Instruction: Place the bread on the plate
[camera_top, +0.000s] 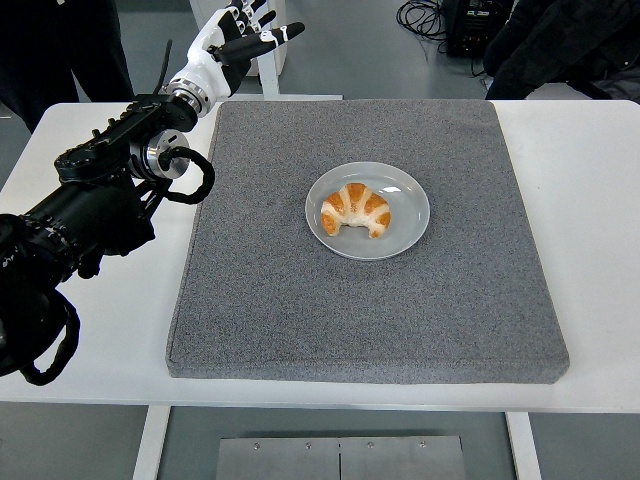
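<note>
A golden croissant lies in the middle of a small grey plate, which rests on the grey foam mat. My left arm comes in from the left edge and stretches to the far left corner of the mat. Its white hand is held past the table's back edge, fingers spread, holding nothing, well away from the plate. The right arm does not show.
The mat covers most of the white table. People in dark clothing stand beyond the far edge at top left and top right. Cables and dark equipment lie on the floor behind.
</note>
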